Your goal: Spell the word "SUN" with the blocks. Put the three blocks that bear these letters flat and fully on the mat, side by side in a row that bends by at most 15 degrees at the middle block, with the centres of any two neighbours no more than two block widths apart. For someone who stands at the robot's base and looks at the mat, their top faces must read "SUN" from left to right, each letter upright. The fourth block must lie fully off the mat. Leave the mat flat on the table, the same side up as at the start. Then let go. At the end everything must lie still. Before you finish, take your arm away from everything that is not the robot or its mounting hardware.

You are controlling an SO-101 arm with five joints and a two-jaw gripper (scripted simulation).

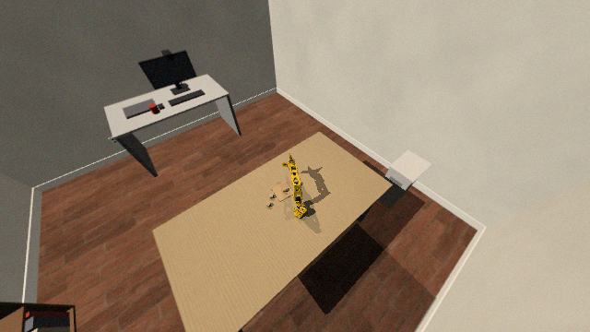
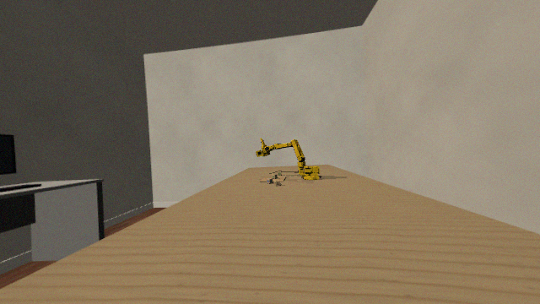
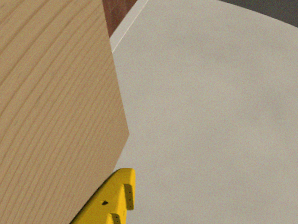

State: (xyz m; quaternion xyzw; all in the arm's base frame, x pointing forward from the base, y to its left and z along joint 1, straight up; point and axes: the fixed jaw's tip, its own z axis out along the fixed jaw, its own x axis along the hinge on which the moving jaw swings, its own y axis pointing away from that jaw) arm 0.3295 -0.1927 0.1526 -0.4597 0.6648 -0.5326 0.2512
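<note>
My gripper [image 1: 287, 159] [image 2: 258, 146] is open and empty, raised well above the table beyond the mat. One yellow jaw shows at the bottom of the wrist view. The thin tan mat [image 1: 280, 195] [image 2: 283, 179] lies on the table beside the arm. One small block is on the mat. Another block [image 1: 272, 196] is close to the mat's left edge; whether it touches the mat is unclear. A third block [image 1: 269, 205] lies off the mat. The exterior view shows a farther block [image 2: 279, 173], apparently hidden by the arm in the top view. The letters are too small to read.
The yellow arm's base [image 1: 300, 211] [image 2: 311, 172] stands on the wooden table [image 1: 230, 244] [image 2: 270, 245], to the right of the mat. The wrist view shows bare wood, the table's edge and a wall. A white desk with a monitor stands apart from the table.
</note>
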